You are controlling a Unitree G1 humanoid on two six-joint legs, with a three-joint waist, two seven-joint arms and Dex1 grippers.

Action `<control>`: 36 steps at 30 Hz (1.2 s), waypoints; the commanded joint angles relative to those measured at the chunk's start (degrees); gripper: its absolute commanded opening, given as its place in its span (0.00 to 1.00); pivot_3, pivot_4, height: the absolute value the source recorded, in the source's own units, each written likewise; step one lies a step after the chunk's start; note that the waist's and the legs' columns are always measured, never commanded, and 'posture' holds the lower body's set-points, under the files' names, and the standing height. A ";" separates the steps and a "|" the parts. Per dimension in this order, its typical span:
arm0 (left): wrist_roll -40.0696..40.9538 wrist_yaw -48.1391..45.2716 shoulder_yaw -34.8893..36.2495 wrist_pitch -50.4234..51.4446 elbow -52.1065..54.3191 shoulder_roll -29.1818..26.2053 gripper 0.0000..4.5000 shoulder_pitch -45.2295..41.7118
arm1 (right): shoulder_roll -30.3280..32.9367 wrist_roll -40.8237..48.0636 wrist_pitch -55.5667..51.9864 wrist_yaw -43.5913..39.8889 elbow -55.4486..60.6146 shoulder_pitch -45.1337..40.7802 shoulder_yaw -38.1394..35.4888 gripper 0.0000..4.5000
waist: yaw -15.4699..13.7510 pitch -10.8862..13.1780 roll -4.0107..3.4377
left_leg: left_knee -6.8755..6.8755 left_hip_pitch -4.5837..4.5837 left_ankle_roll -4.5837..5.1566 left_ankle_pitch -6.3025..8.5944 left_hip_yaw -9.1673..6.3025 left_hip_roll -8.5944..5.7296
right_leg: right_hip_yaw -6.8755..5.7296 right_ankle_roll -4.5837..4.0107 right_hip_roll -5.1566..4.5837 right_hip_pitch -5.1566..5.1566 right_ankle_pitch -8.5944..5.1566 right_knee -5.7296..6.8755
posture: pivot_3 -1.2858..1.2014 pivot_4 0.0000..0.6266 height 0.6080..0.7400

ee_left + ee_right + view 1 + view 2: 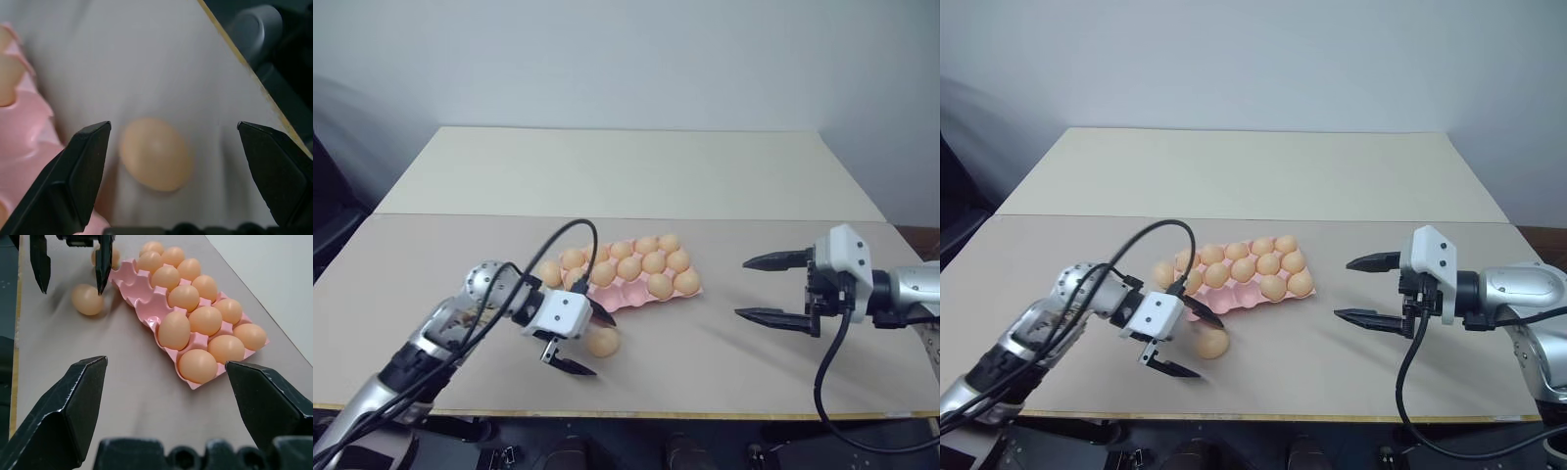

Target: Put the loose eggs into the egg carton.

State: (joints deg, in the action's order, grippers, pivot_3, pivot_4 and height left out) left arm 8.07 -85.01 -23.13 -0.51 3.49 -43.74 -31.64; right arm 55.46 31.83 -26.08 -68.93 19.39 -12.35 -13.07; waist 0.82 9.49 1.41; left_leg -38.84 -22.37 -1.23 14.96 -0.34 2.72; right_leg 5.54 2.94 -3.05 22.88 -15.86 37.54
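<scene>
The pink egg carton (610, 295) lies mid-table with several tan eggs in its cups; the cups at its front left corner are bare. One loose egg (604, 342) rests on the table just in front of that corner. My left gripper (588, 341) is open, one finger on each side of this egg without touching it; the left wrist view shows the egg (155, 154) nearer the finger beside the carton (29, 142). Another egg (549, 273) sits at the carton's left end. My right gripper (742, 288) hangs open and empty to the right of the carton.
The table's front edge (244, 63) runs in front of the loose egg, with dark equipment below it. A paler board (636, 171) forms the far half of the table. Bare tabletop lies between the carton and my right gripper.
</scene>
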 commanded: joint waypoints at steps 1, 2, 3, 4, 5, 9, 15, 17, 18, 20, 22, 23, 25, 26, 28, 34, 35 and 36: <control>-2.67 -1.83 -1.65 -5.67 -2.22 1.04 1.00 -2.60 | 0.93 1.56 -0.25 0.87 2.20 0.23 -3.10 0.99 | 0.04 0.00 0.00 | -0.01 0.00 0.00 0.00 0.00 0.00 | 0.00 0.01 0.00 -0.01 0.00 0.00 | 0.52 0.24 1.00; -3.26 -1.85 -1.89 -6.55 -2.94 1.43 1.00 -2.87 | 0.96 1.62 -0.26 1.04 2.35 0.36 -3.17 0.99 | 0.04 0.00 0.00 | -0.02 0.02 0.00 0.00 0.00 0.00 | 0.00 0.01 0.00 -0.02 0.01 0.01 | 0.52 0.24 1.00; -3.91 -2.16 -2.37 -7.57 -3.67 1.80 1.00 -3.30 | 1.02 1.76 -0.28 1.15 2.58 0.64 -3.44 0.99 | 0.04 0.00 0.00 | -0.02 0.05 0.00 0.00 -0.01 0.00 | 0.00 0.01 0.00 -0.07 0.01 0.01 | 0.52 0.24 1.00; -4.38 -2.42 -2.69 -8.35 -4.24 2.08 1.00 -3.61 | 1.07 1.88 -0.30 1.22 2.74 0.85 -3.66 0.99 | 0.04 0.00 0.00 | -0.02 0.08 0.00 0.00 -0.01 0.00 | 0.00 0.01 0.00 -0.10 0.00 0.00 | 0.52 0.24 1.00; -5.68 -2.10 -3.10 -9.49 -4.88 2.26 1.00 -3.86 | 1.13 2.05 -0.38 1.33 2.96 1.06 -3.88 0.99 | 0.04 0.00 0.00 | -0.01 0.08 0.00 0.00 -0.02 0.00 | 0.00 0.02 0.01 -0.11 0.00 0.00 | 0.52 0.24 1.00; -8.09 -1.56 -3.49 -12.70 -6.80 2.53 0.91 -4.31 | 1.30 2.53 -0.49 1.69 3.57 1.68 -4.39 1.00 | 0.05 0.00 0.00 | -0.02 0.05 0.01 0.00 -0.02 0.00 | -0.01 0.03 0.00 -0.10 0.00 -0.02 | 0.52 0.24 1.00; -4.69 -0.47 -0.31 -7.51 -5.82 4.06 0.68 -5.13 | 1.18 2.59 -0.32 1.82 3.22 1.47 -4.29 1.00 | 0.00 0.00 0.00 | -0.05 0.07 0.01 0.00 -0.04 0.00 | -0.02 0.04 0.00 -0.14 0.00 0.00 | 0.52 0.24 1.00; -0.74 -0.28 2.02 -2.46 -4.30 4.71 0.68 -5.75 | 1.11 2.58 -0.32 1.86 2.96 1.15 -4.11 1.00 | 0.02 0.00 0.00 | -0.06 0.07 0.01 0.00 -0.05 0.00 | -0.02 0.05 0.00 -0.15 0.00 0.00 | 0.52 0.24 1.00; 0.46 -0.18 2.72 -0.68 -3.73 4.90 0.68 -5.93 | 1.09 2.57 -0.31 1.86 2.87 1.05 -4.05 1.00 | 0.01 0.00 0.00 | -0.06 0.06 0.02 0.01 -0.05 0.00 | -0.03 0.05 0.00 -0.14 0.00 0.00 | 0.52 0.24 1.00; 4.36 0.85 5.38 4.72 -3.07 5.93 0.68 -7.39 | 1.03 2.48 -0.17 1.77 2.56 0.80 -3.85 1.00 | 0.01 0.00 0.00 | -0.05 0.06 0.02 0.01 -0.06 0.00 | -0.04 0.05 0.00 -0.14 0.00 0.00 | 0.52 0.24 1.00; 5.91 2.26 7.09 7.69 -3.54 6.91 0.68 -8.78 | 0.96 2.43 -0.08 1.73 2.40 0.64 -3.71 1.00 | 0.02 0.00 0.00 | -0.07 0.06 0.02 0.01 -0.07 0.00 | -0.04 0.06 0.00 -0.14 0.00 0.01 | 0.52 0.24 1.00; 5.55 3.56 7.61 7.45 -4.76 7.77 0.68 -9.49 | 0.89 2.41 -0.04 1.74 2.36 0.56 -3.63 1.00 | 0.01 0.00 0.00 | -0.07 0.07 0.02 0.01 -0.07 0.00 | -0.04 0.06 0.00 -0.16 0.00 0.01 | 0.52 0.24 1.00; 3.04 7.50 7.88 6.46 -7.82 9.86 0.68 -11.13 | 0.72 2.34 0.04 1.84 2.19 0.26 -3.37 1.00 | 0.00 0.00 0.00 | -0.07 0.09 0.02 0.01 -0.08 -0.01 | -0.05 0.07 0.00 -0.20 0.00 0.00 | 0.52 0.24 1.00; 1.77 9.15 7.78 5.41 -9.04 10.71 0.68 -11.61 | 0.68 2.32 0.07 1.87 2.16 0.20 -3.32 1.00 | -0.06 0.00 0.00 | -0.08 0.12 0.02 0.01 -0.08 -0.01 | -0.05 0.07 0.00 -0.24 0.00 0.00 | 0.52 0.24 1.00; -0.32 11.95 7.39 3.76 -10.94 12.17 0.68 -12.22 | 0.64 2.27 0.08 2.02 2.28 0.35 -3.43 1.00 | -0.04 0.00 0.00 | -0.07 0.14 0.02 0.01 -0.11 -0.03 | -0.06 0.07 0.00 -0.26 0.00 -0.02 | 0.52 0.24 1.00; 5.52 5.09 9.10 6.80 -10.29 10.75 0.68 -13.07 | 0.87 2.61 -0.26 2.31 3.13 1.56 -4.65 1.00 | 0.18 0.00 0.00 | -0.06 0.11 0.02 0.01 -0.11 -0.03 | -0.05 0.07 0.00 -0.23 0.00 -0.02 | 0.52 0.24 1.00; 6.21 3.34 9.30 7.13 -10.38 9.74 0.68 -13.43 | 0.89 2.69 -0.25 2.30 3.28 1.84 -4.78 1.00 | 0.20 0.00 0.00 | -0.07 0.12 0.02 0.01 -0.12 -0.03 | -0.05 0.07 0.00 -0.23 0.00 0.00 | 0.52 0.24 1.00; 7.09 1.14 9.34 8.01 -10.44 8.53 0.72 -13.80 | 0.88 2.73 -0.27 2.35 3.45 2.02 -4.79 1.00 | 0.22 0.00 0.00 | -0.07 0.13 0.02 0.01 -0.12 -0.03 | -0.05 0.07 0.00 -0.23 0.00 0.01 | 0.52 0.24 1.00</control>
State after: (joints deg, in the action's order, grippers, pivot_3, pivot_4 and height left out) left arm 12.78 -81.00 -16.25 6.62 -8.58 -33.70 -43.32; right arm 55.72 33.04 -26.49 -66.80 21.01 -10.35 -15.20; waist 1.04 9.49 1.41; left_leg -38.91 -22.24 -1.20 14.97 -0.46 2.69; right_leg 5.48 3.01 -3.04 22.65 -15.86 37.56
